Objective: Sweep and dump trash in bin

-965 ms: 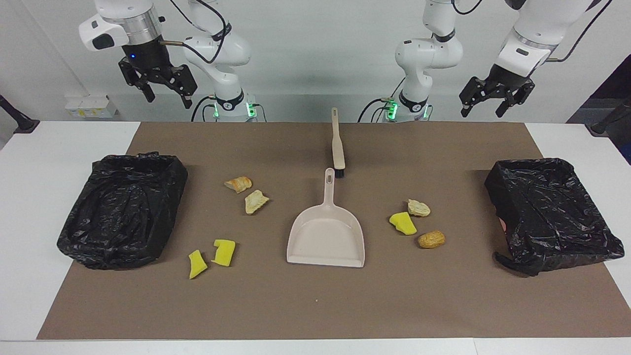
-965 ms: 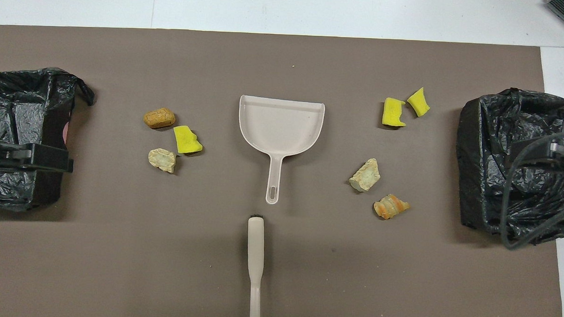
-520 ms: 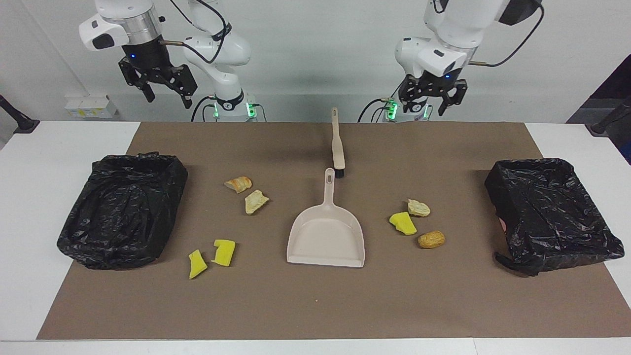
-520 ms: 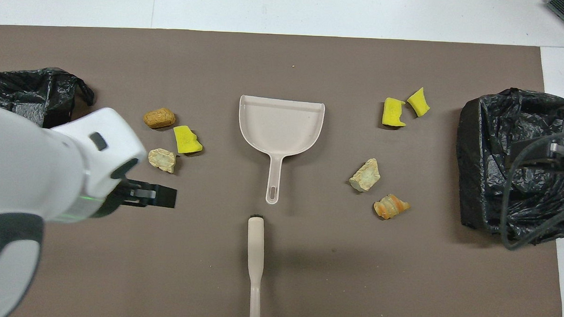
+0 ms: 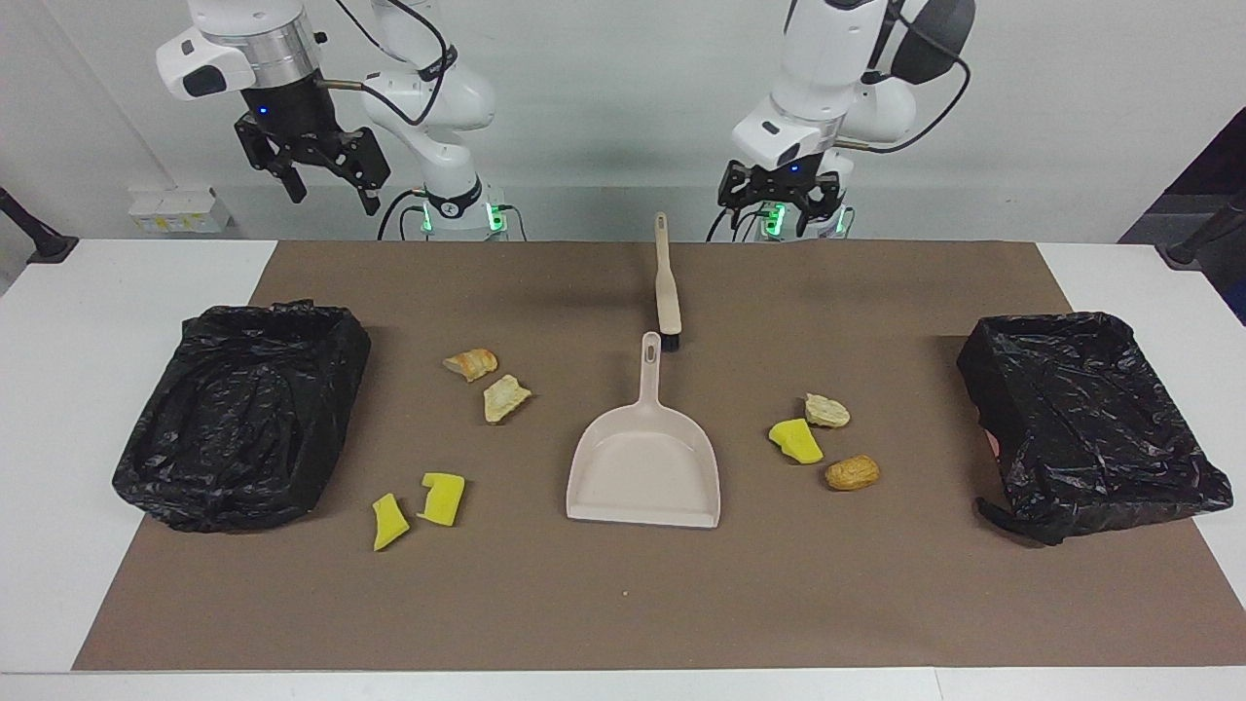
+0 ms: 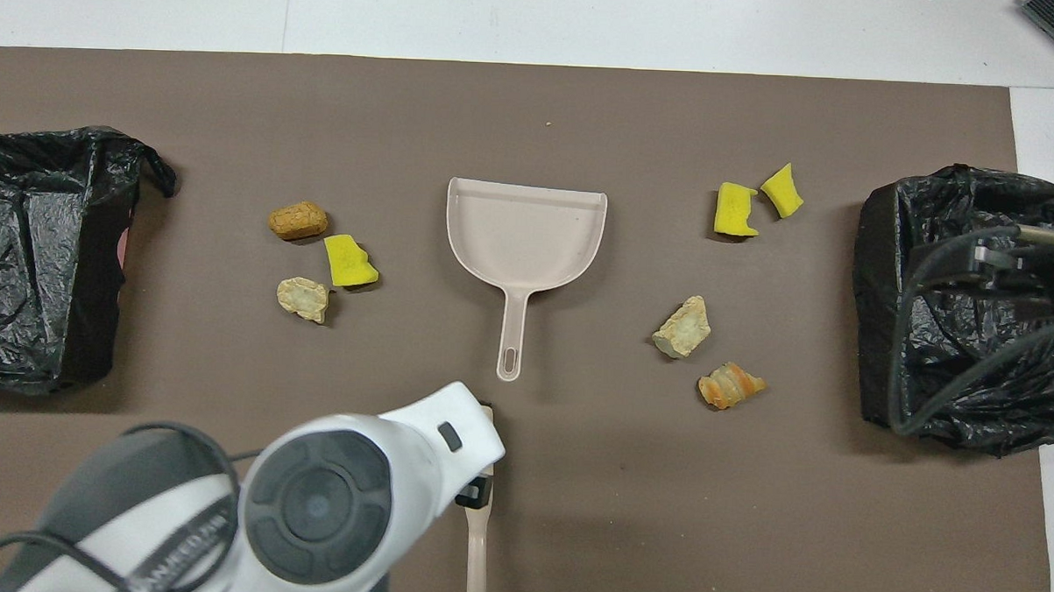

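Observation:
Seven scraps of trash lie on the brown mat in two groups. Yellow chunks (image 5: 443, 498) and bread lumps (image 5: 506, 397) lie toward the right arm's end. A yellow chunk (image 5: 796, 440) and lumps (image 5: 852, 473) lie toward the left arm's end. A beige dustpan (image 5: 642, 467) lies between the groups, also in the overhead view (image 6: 525, 235). A beige brush (image 5: 667, 282) lies nearer the robots, in line with the dustpan's handle. My left gripper (image 5: 779, 209) is open, up in the air, and over the brush's handle (image 6: 478, 548) in the overhead view. My right gripper (image 5: 326, 185) is open and waits high over its bin.
A bin lined with a black bag (image 5: 243, 409) stands at the right arm's end of the mat. A second one (image 5: 1090, 419) stands at the left arm's end. The white table (image 5: 97, 292) shows around the mat.
My left arm has swung from over the bin at its end toward the middle, and its gripper now hangs over the brush's handle. The right gripper has hardly moved.

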Tool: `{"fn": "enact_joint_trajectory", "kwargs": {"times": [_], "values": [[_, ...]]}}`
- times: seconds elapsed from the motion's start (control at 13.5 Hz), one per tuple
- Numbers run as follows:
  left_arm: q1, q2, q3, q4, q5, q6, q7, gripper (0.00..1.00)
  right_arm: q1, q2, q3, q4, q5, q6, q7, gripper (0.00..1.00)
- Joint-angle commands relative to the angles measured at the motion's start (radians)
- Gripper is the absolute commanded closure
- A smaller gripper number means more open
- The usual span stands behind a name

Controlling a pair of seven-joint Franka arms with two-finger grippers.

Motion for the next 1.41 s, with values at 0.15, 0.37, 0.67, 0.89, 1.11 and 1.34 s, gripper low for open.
{"fn": "enact_joint_trajectory", "kwargs": {"times": [0.15, 0.37, 0.67, 0.89, 1.11, 1.34], "values": [[-0.195, 0.005, 0.019, -0.280, -0.008, 0.270, -0.125, 0.00, 0.078, 0.177, 0.043, 0.108, -0.006, 0.089, 0.140, 0.00], [-0.261, 0.011, 0.019, -0.358, -0.009, 0.360, -0.189, 0.00, 0.196, 0.323, 0.043, 0.192, -0.054, 0.162, 0.272, 0.00], [-0.310, 0.037, 0.019, -0.375, -0.009, 0.425, -0.231, 0.00, 0.310, 0.458, 0.041, 0.273, -0.095, 0.212, 0.375, 0.00], [-0.313, 0.037, 0.019, -0.382, -0.009, 0.422, -0.233, 0.16, 0.387, 0.523, 0.030, 0.275, -0.100, 0.265, 0.405, 0.00], [-0.313, 0.037, 0.019, -0.382, -0.014, 0.413, -0.228, 1.00, 0.459, 0.593, 0.027, 0.275, -0.104, 0.299, 0.426, 0.00], [-0.299, 0.039, 0.024, -0.372, -0.014, 0.376, -0.213, 1.00, 0.503, 0.638, 0.032, 0.270, -0.117, 0.344, 0.475, 0.00]]}}
